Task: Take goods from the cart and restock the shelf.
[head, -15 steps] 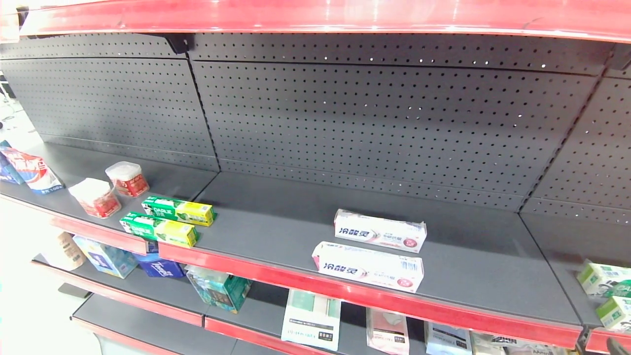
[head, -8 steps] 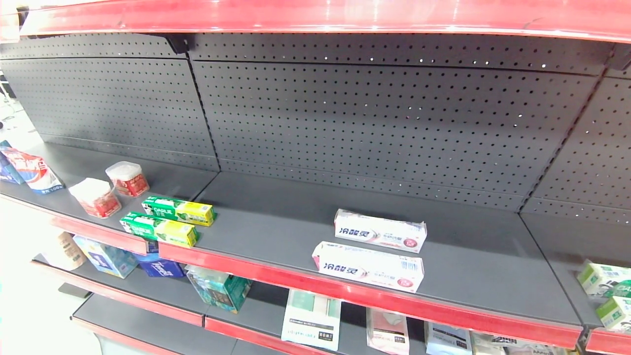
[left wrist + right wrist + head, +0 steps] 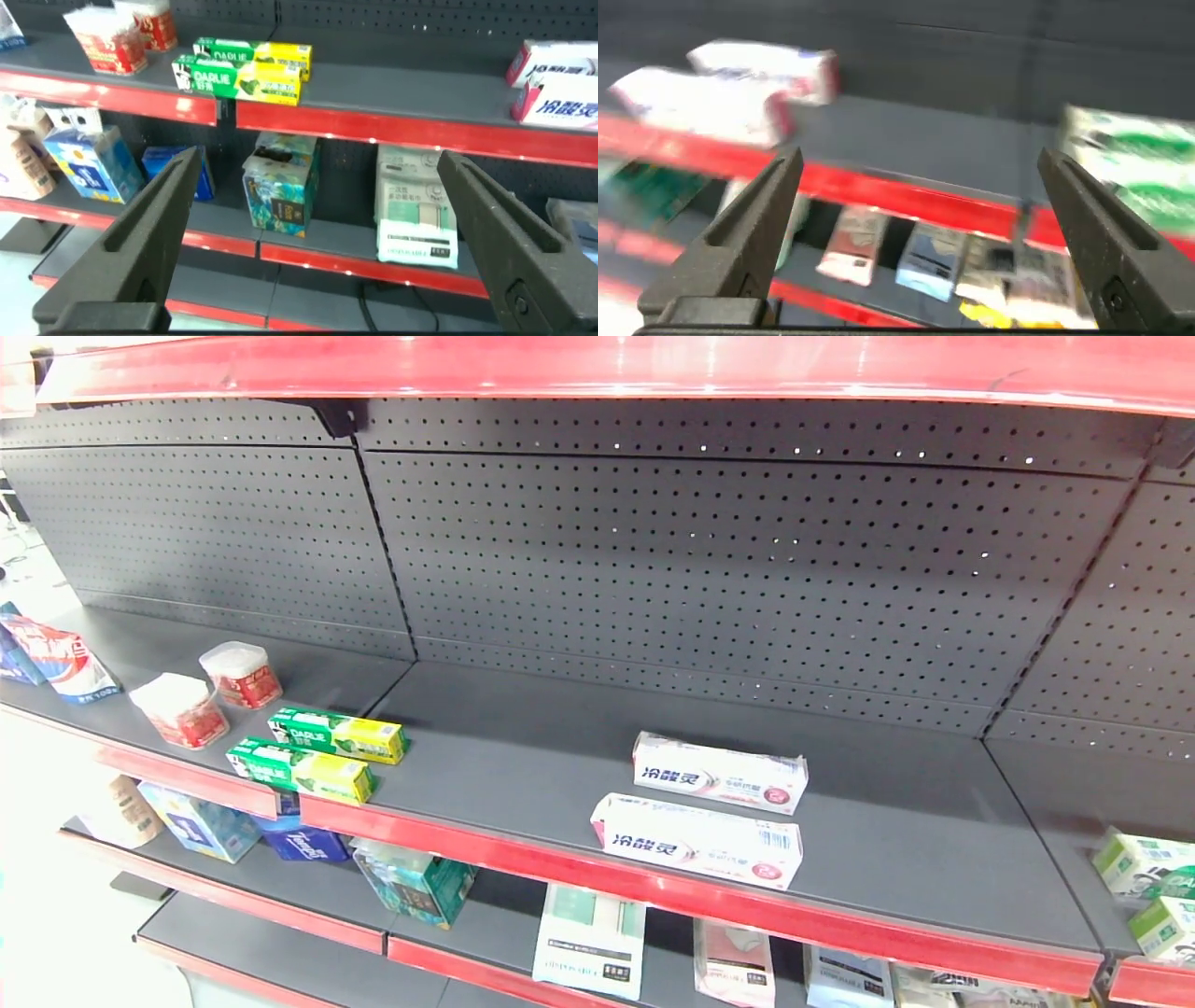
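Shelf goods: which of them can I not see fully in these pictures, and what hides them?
- Head view: green and white boxes at the right, cut off by the picture edge.
- Head view: packets on the lower shelf, tops hidden by the red rail, bottoms cut off.
- Left wrist view: white boxes, cut off by the edge.

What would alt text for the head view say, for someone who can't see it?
A dark grey metal store shelf with red front edges holds two long white cardboard boxes near the middle, with two green-and-yellow cardboard boxes and two red-and-white tubs to their left. A perforated dark panel stands behind.
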Motion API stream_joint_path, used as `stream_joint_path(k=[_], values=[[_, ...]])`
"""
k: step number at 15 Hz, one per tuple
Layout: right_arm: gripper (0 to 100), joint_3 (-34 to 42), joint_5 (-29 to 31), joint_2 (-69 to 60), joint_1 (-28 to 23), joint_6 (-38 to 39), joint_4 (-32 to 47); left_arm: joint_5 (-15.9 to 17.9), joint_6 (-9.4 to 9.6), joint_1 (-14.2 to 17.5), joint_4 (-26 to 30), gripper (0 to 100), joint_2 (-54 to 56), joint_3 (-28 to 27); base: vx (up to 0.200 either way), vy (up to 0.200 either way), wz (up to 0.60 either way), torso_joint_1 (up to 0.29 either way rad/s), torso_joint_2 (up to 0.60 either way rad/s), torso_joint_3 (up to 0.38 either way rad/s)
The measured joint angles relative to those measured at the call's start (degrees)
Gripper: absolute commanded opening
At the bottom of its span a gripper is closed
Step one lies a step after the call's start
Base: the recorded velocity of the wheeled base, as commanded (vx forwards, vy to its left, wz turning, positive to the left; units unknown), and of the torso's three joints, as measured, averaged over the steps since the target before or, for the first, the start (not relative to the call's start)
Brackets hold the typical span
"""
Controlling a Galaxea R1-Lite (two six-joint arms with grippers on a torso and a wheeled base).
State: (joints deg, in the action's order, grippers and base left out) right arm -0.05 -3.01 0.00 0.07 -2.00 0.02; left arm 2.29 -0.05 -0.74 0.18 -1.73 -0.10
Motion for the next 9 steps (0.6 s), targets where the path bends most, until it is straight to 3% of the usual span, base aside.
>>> stream_joint_path(k=[3,9], values=[[100,0.0,3.9,0.0,-0.1,2.3,0.0,-0.5,0.02,0.4,0.0,100,1.2,0.0,0.000,0.000,0.00,0.000,0.00,0.000],[100,0.0,3.9,0.0,-0.1,2.3,0.0,-0.7,0.05,0.5,0.0,100,1.5,0.0,0.000,0.000,0.00,0.000,0.00,0.000]])
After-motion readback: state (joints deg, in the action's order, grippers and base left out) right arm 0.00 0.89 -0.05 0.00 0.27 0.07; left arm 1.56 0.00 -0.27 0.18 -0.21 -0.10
